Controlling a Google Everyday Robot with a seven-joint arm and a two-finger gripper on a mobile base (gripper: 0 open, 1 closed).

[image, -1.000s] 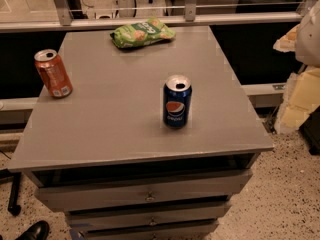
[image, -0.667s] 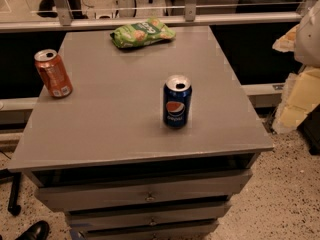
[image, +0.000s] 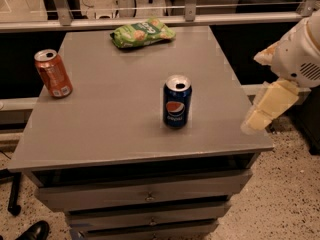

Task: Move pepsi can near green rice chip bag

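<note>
The pepsi can [image: 177, 101], dark blue with the round logo and an open silver top, stands upright on the grey table [image: 115, 114], right of its middle and toward the front. The green rice chip bag [image: 141, 32] lies flat at the table's far edge, near the middle. My gripper [image: 264, 111], pale yellow on a white arm, hangs off the table's right edge, level with the can and about a can's height to its right. It holds nothing.
An orange soda can [image: 53, 73] stands upright near the table's left edge. A metal railing [image: 190, 18] runs behind the table. Drawers [image: 150, 194] sit under the tabletop. A black shoe [image: 30, 231] shows on the floor at bottom left.
My gripper and arm have moved a little left, closer to the table's right edge. The cans and the bag have not moved.
</note>
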